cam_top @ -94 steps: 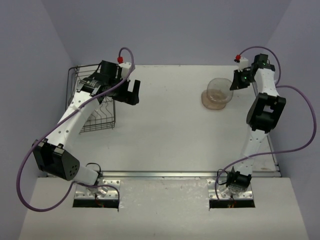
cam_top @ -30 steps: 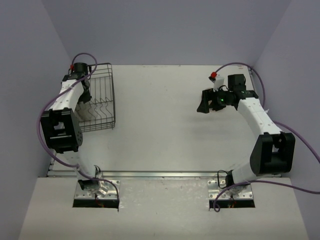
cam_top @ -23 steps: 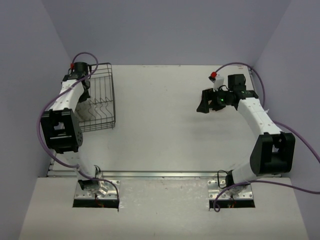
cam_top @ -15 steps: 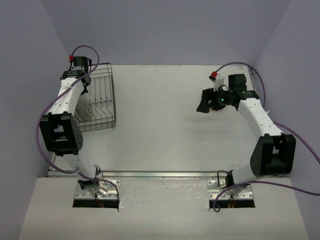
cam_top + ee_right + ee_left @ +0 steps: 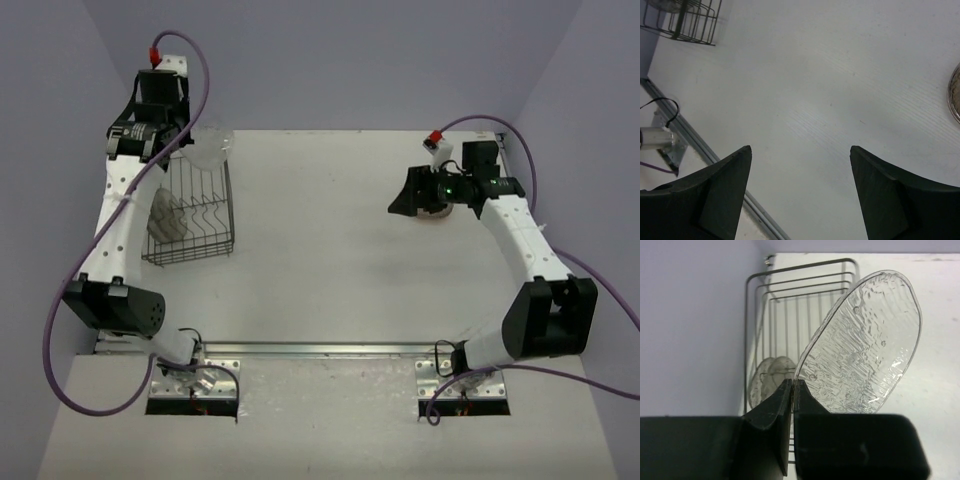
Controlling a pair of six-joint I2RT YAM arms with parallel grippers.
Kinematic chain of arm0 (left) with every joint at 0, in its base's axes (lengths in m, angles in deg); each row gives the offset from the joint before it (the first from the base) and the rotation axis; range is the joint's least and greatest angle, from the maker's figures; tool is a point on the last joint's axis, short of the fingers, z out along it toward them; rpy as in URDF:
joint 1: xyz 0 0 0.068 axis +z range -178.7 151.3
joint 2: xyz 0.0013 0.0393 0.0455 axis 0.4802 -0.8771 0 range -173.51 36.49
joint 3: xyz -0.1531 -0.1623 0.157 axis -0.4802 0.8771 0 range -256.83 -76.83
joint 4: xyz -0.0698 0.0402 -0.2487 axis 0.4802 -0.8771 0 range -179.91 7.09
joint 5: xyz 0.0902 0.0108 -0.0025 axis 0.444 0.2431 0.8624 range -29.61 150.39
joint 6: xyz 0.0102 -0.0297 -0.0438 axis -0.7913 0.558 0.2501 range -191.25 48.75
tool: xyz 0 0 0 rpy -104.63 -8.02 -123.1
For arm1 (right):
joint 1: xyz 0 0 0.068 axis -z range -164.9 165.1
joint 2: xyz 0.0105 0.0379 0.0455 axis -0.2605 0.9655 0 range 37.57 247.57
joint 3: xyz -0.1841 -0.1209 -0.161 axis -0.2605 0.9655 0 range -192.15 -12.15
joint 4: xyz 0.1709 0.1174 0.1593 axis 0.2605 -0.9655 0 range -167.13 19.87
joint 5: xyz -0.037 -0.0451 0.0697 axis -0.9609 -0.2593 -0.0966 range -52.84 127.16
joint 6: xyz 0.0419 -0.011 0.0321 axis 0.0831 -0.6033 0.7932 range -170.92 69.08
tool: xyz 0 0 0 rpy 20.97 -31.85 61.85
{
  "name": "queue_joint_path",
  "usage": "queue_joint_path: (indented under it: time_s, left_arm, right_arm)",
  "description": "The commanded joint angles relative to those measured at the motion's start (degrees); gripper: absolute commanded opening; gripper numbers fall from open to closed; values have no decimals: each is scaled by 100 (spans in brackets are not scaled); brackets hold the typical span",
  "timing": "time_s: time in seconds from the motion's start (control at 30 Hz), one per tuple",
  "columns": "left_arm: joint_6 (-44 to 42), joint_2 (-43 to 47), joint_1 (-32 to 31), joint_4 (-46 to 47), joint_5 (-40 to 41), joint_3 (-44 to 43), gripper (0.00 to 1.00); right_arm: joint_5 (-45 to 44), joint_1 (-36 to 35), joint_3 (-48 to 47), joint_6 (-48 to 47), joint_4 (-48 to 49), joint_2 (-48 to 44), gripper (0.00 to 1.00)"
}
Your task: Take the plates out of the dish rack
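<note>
Left tool (image 5: 792,386) pinches the rim of a see-through plate (image 5: 865,340), its two dark fingers (image 5: 775,410) pressed together on the thin edge at the plate's 7 o'clock. The plate stands tilted on edge in the air, over the far end of the dish rack (image 5: 800,290). It looks light, stiff and glassy, with a rippled face, so it is probably slippery and breakable. A hold on the rim alone leaves it free to swing, and a deeper bite across the edge would seem safer. Below, inside the rack, a grey-brown plate (image 5: 771,376) leans in the dividers. Seen from above, the rack sits at 10 o'clock on the counter (image 5: 320,260). Right tool (image 5: 405,203), at 2 o'clock, is spread wide and empty, beside a flat plate (image 5: 956,95) lying on the counter.
</note>
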Motion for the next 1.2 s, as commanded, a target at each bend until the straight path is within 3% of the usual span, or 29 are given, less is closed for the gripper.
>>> queue_joint_path:
  time_s: [0.0, 0.2, 0.37, 0.53, 0.77, 0.97, 1.17]
  left_arm:
    - [-291, 565, -162, -302, -2619, 146, 0]
    - [-544, 339, -393, -902, -4488, 279, 0]
    - [-423, 219, -790, -930, -5021, 363, 0]
    - [-261, 117, -1014, -855, -5354, 500, 0]
    - [-191, -18, -1127, -824, -5486, 572, 0]
    - [-121, -10, -1143, -714, -5176, 693, 0]
    - [-44, 89, -1143, -602, -4722, 761, 0]
  right_arm:
    - [717, -66, -537, 704, 576, -284, 79]
    - [57, -781, -988, 613, 472, -307, 75]
    - [-922, -1716, -1185, 390, 258, -189, 71]
    - [-1111, -2112, -1338, 470, 281, 50, 67]
    - [-1118, -2427, -1778, 656, 158, 535, 53]
    - [-893, -2476, -1845, 924, 173, 714, 50]
    - [-1262, -2405, -1707, 808, 152, 377, 50]
